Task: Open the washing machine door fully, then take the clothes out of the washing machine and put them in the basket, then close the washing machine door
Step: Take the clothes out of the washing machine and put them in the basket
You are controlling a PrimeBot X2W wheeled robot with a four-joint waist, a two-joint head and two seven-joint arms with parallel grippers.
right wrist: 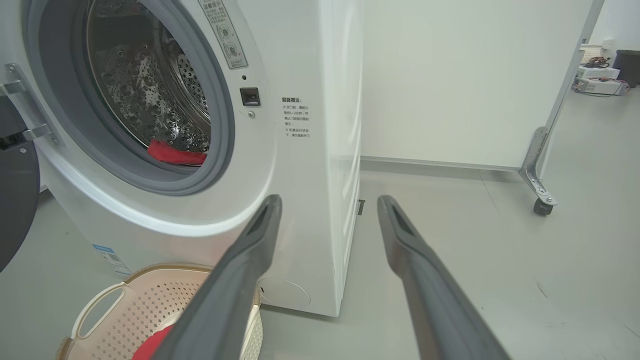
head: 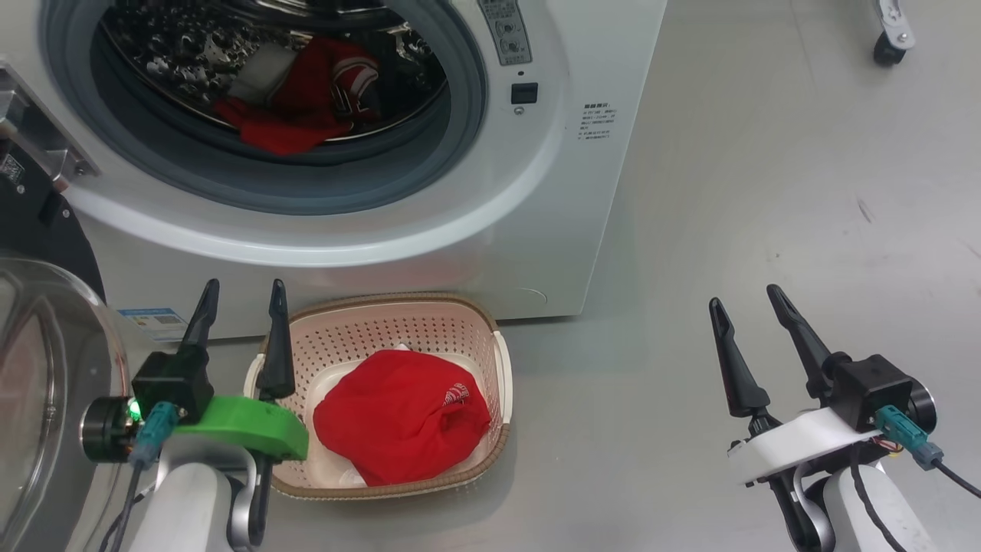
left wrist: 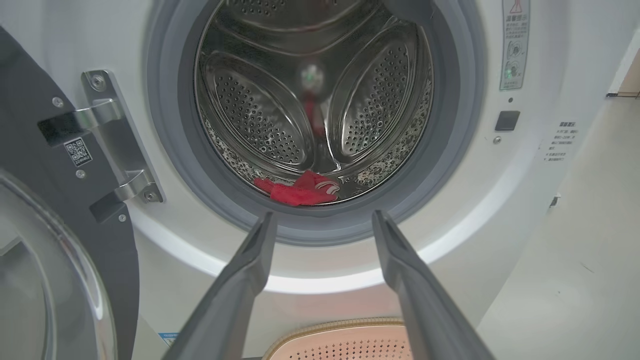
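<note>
The white washing machine (head: pixel 536 192) stands with its door (head: pixel 46 383) swung open at the left, glass bowl facing me. Red clothes (head: pixel 299 107) lie at the bottom of the steel drum (left wrist: pixel 310 100); the left wrist view shows these clothes (left wrist: pixel 297 189) just behind the grey ring. A red garment (head: pixel 398 418) with a small white print lies in the cream basket (head: pixel 498 360) on the floor before the machine. My left gripper (head: pixel 241 295) is open and empty over the basket's left rim. My right gripper (head: pixel 747 295) is open and empty above bare floor to the right.
Grey floor (head: pixel 766 192) spreads to the right of the machine. A wheeled white partition (right wrist: pixel 475 75) stands behind it, with a castor (right wrist: pixel 542 206) on the floor. The door's metal hinge (left wrist: pixel 115 140) sits on the machine's left front.
</note>
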